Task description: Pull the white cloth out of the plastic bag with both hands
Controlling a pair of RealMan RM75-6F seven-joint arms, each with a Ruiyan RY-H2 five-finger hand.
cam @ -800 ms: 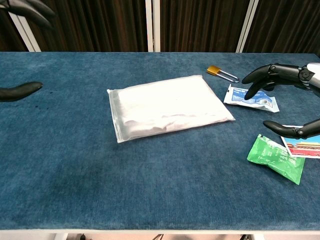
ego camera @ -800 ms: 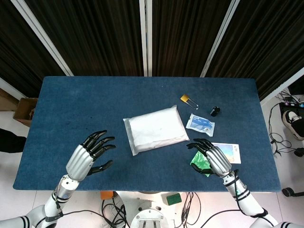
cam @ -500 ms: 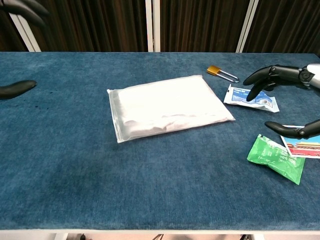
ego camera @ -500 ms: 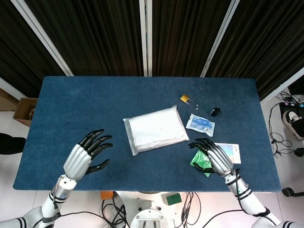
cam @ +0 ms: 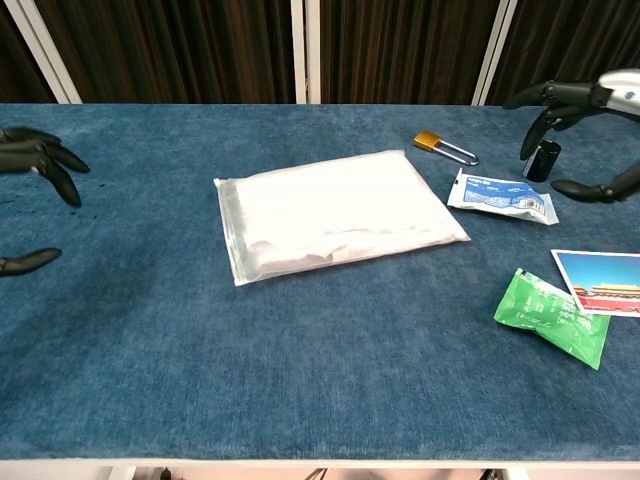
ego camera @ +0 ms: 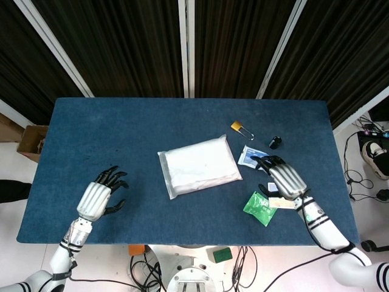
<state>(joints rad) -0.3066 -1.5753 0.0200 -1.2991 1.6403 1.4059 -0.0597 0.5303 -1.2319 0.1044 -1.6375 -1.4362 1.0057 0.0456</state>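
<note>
A clear plastic bag with the folded white cloth inside lies flat in the middle of the blue table. My left hand hovers open to the bag's left, near the table's front edge; only its fingertips reach into the chest view. To the right of the bag my right hand is open, raised above the small items there. Neither hand touches the bag.
To the bag's right are a brass padlock, a small black cap, a blue-white sachet, a green packet and a postcard.
My left hand has drawn back left and come down. My right hand has moved away from the green packet and postcard, toward the sachet and black cap.
</note>
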